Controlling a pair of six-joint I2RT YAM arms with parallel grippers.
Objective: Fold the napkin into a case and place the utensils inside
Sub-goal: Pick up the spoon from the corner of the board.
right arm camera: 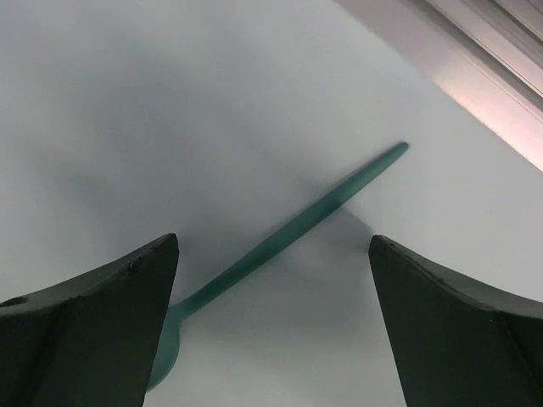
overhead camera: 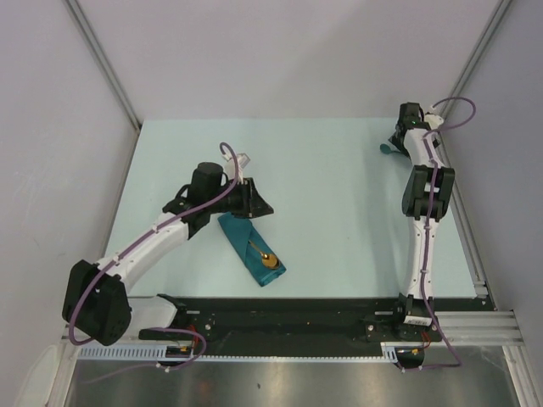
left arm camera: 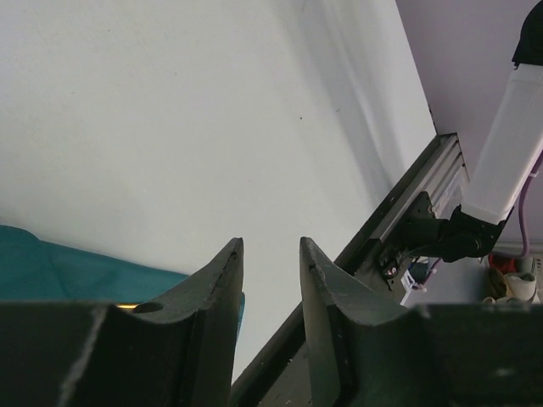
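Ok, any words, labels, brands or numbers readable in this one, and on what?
No text can be read in any view.
Pale patch on the right arm's base, perhaps a sticker: too small to read.
Folded cloth, gold spoon, teal spoon, table: no markings visible.
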